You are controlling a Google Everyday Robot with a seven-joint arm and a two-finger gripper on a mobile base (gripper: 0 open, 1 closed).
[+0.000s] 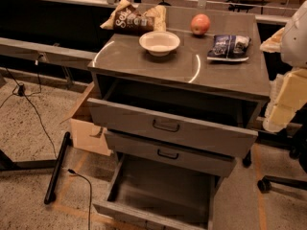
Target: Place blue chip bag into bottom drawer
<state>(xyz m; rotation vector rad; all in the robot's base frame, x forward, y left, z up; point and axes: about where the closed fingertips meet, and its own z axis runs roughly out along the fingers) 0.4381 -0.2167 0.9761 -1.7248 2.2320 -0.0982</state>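
The blue chip bag (229,47) lies flat on the right side of the grey cabinet top (144,63). The bottom drawer (158,193) is pulled far out and looks empty inside. The top drawer (168,126) is also pulled out, and the middle drawer (168,153) stands a little way out. My gripper (283,104) and arm show as cream and white parts at the right edge. They are beside the cabinet's right side, to the right of the bag and lower in the picture, apart from it.
On the cabinet top stand a brown-and-tan chip bag (132,18) at the back left, a white bowl (159,42) in the middle and a red apple (200,24) behind it. A cardboard box (88,131) sits left of the drawers. Cables (81,176) and a chair wheel (264,184) are on the floor.
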